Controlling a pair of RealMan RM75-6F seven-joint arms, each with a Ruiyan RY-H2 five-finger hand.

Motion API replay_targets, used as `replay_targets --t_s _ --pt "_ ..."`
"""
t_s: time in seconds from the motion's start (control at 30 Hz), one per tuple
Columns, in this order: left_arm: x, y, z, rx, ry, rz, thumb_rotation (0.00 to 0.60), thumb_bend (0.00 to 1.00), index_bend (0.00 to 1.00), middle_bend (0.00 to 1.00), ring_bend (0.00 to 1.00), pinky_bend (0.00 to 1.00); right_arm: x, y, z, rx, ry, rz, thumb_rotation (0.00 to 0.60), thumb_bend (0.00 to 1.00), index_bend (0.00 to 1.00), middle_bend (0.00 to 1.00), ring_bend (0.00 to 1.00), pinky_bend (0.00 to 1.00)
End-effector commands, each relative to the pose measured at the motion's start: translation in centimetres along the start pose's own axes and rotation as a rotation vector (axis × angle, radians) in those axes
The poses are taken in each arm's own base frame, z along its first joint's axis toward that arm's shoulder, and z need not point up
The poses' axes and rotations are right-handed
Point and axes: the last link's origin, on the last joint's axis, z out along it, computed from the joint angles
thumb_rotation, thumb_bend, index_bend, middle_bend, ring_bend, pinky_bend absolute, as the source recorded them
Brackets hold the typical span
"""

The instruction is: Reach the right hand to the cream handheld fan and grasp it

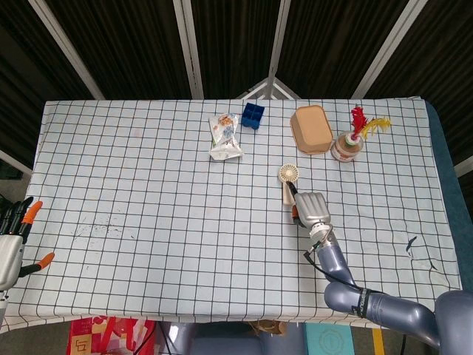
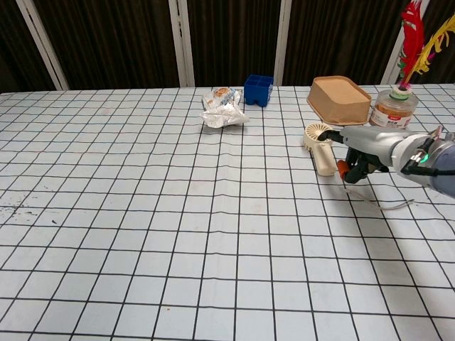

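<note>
The cream plastic fan (image 1: 287,180), round grille head on a stubby handle, lies mid-table on the checked cloth (image 1: 148,185). The silver right hand (image 1: 311,208) sits right by its handle; can't tell if the fingers have closed on it. The left hand (image 1: 13,240) hangs off the table edge, orange-tipped fingers spread. A crinkly foil snack bag (image 2: 223,108) has unreadable print.

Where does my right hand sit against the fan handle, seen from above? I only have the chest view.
Observer: In the head view the right hand lies beside the lower end of the cream fan's handle, on its right. The round head is uncovered.
Operator: And the left hand? It's outside my picture.
Observer: The left hand is beyond the near left corner of the table, fingers apart, holding nothing.
</note>
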Motion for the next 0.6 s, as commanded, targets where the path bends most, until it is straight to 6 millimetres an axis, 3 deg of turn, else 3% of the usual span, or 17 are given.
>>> replay_targets --t_s 0.03,0.6 --pt "-0.03 0.03 -0.01 -0.001 -0.001 0.001 0.6 0.09 0.0 0.0 0.0 0.0 -0.01 0.14 -0.07 -0.003 0.002 0.001 0.6 0.74 0.0 0.85 0.92 0.83" --pt "-0.15 0.12 0.02 -0.003 -0.006 0.004 0.6 0.09 0.0 0.0 0.0 0.0 -0.33 0.25 0.0 -0.015 -0.005 -0.001 0.6 0.74 0.0 0.85 0.92 0.84"
